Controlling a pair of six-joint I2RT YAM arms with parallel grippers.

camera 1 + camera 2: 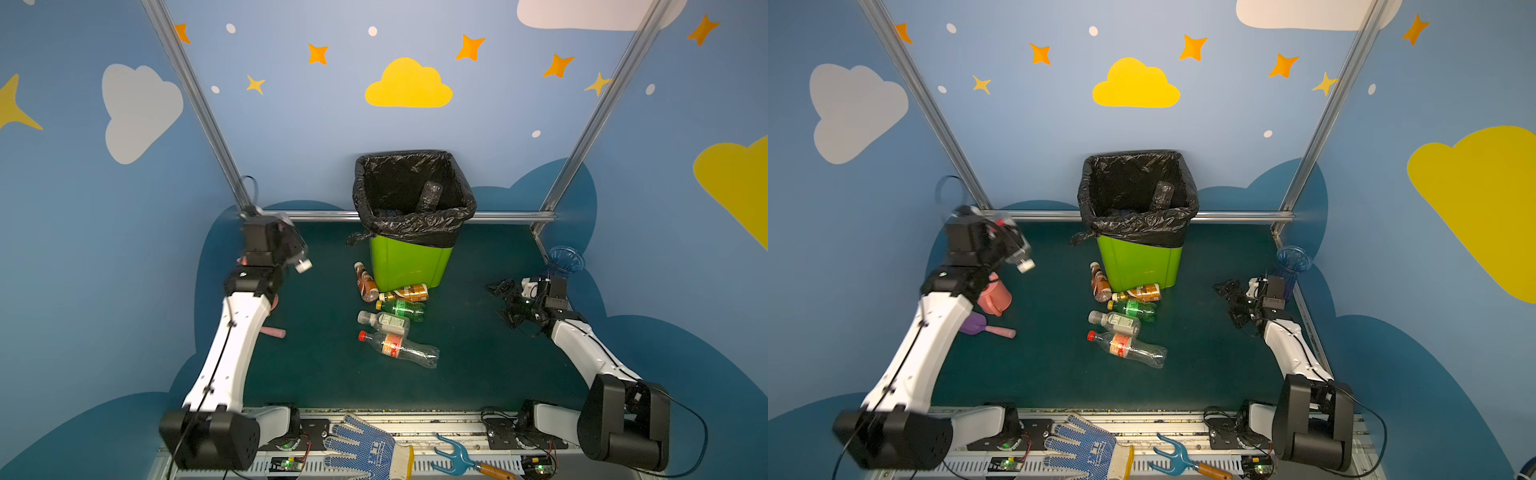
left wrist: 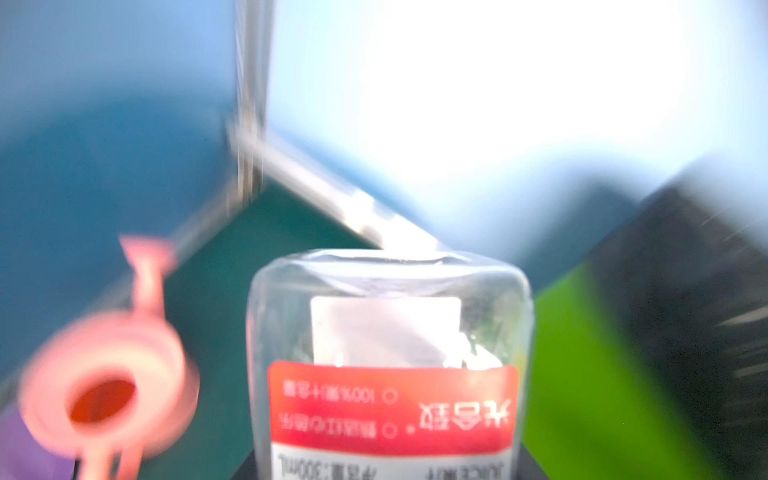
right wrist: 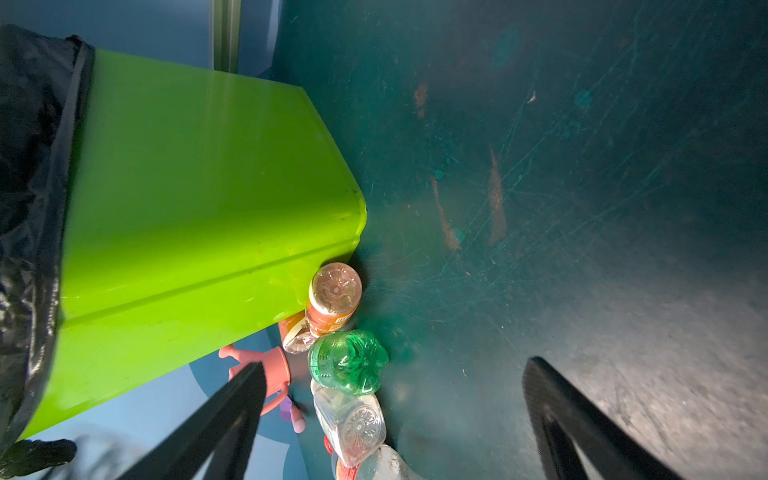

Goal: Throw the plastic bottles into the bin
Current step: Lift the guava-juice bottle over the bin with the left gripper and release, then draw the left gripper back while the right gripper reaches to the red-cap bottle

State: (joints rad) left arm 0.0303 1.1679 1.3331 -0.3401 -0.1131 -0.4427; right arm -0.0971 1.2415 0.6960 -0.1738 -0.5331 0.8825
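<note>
Left end effector (image 1: pixel 289 248) grips a clear, red-labelled, white-capped bottle (image 2: pixel 386 332).

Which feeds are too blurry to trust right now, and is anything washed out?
Left wrist view: motion-smeared, the wall blown out white; only the red-label bottle reads sharply, the pink watering can and bin are streaked. Both top views: crisp except the left claw, smeared. Right wrist view: sharp, mild glare on the table.
</note>
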